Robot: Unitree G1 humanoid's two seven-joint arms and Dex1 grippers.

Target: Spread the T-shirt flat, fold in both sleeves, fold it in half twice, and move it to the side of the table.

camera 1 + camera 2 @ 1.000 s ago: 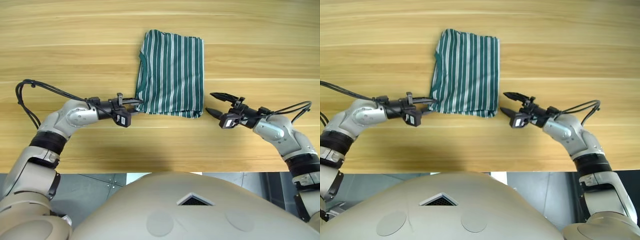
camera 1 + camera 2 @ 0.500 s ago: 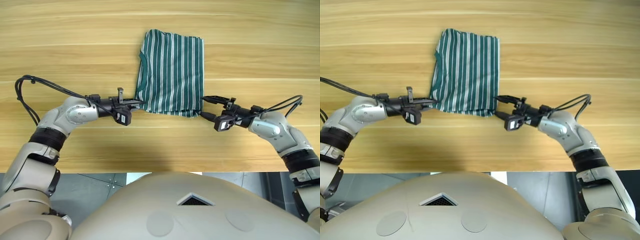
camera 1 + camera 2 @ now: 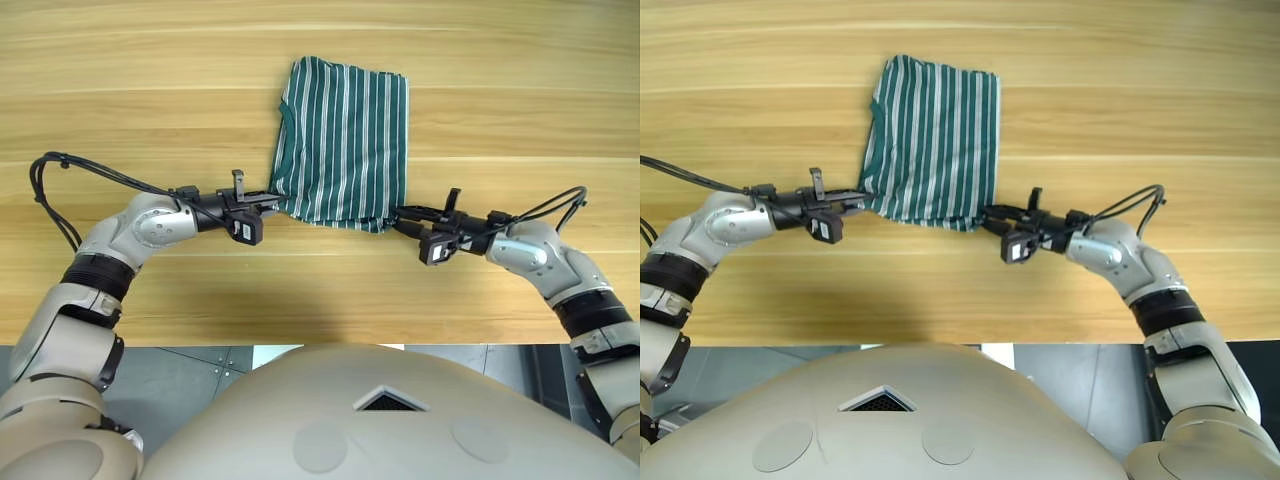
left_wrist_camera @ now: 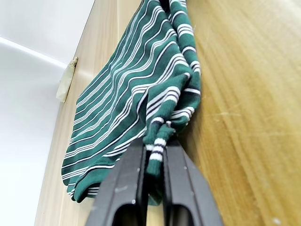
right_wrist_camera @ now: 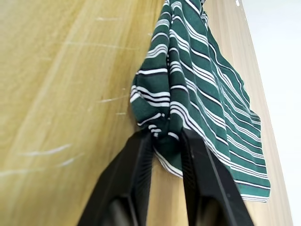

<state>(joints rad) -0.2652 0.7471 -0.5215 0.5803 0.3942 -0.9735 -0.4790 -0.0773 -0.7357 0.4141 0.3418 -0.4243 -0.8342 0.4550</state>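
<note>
Since the T-shirt (image 3: 342, 145) already lies as a narrow striped rectangle with no sleeve sticking out, this looks like a half-fold step: sleeves done, halving in hand. I can't tell whether this is the first or second halving. The shirt sits mid-bench, long side running away from the robot, near edge close to both arms.

Left pincer (image 3: 268, 202) is clamped on the near left corner; the wrist view shows the hem bunched tight between the fingers (image 4: 127, 174). Right pincer (image 3: 398, 215) is gripping the near right corner, cloth pinched between its fingers (image 5: 136, 155). Both corners are barely off the surface, the rest flat.

Next move probably needs both corners pulled evenly a little toward the robot, the shirt sliding along flat. They should lie square before letting go. Uneven pull would skew the fold.

The bench (image 3: 150, 60) is light wood grain, with faint scratches showing in the wrist views. Grey floor (image 3: 190, 365) shows below its near edge, and a pale wall beyond the far side.
</note>
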